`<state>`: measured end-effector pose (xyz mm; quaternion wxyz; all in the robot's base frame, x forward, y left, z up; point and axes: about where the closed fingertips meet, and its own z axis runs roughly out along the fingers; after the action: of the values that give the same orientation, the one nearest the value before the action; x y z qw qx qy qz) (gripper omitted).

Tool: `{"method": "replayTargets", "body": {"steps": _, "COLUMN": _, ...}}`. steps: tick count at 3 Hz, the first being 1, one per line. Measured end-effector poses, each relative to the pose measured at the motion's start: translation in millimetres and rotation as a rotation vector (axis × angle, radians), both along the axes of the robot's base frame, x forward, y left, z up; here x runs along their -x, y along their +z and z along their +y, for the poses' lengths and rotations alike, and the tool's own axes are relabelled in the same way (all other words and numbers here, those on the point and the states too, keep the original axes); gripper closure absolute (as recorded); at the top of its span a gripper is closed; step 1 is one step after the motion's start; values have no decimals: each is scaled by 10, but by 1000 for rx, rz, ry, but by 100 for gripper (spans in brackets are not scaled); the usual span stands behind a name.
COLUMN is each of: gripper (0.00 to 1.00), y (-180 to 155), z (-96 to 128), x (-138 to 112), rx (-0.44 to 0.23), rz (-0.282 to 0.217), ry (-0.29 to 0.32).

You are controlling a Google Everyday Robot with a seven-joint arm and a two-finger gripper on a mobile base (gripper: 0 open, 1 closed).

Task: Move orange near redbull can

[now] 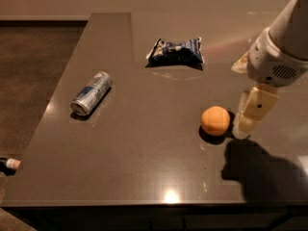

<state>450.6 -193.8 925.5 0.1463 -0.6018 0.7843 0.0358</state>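
Note:
The orange (215,121) sits on the dark tabletop (144,167), right of centre. The redbull can (91,93) lies on its side near the table's left edge, well apart from the orange. My gripper (246,119) hangs from the white arm (281,52) at the right. It is low over the table, just right of the orange and very close to it. It holds nothing that I can see.
A dark blue and white snack bag (175,52) lies at the back centre of the table. The table's left edge drops to a brown carpeted floor (33,71). A small object (10,164) lies on the floor at the lower left.

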Motion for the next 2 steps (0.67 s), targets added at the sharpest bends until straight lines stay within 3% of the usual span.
{"method": "replayTargets", "body": {"steps": 2, "gripper": 0, "y": -524, "z": 389, "x": 54, "rx": -57, "rz": 69, "ry": -7}}
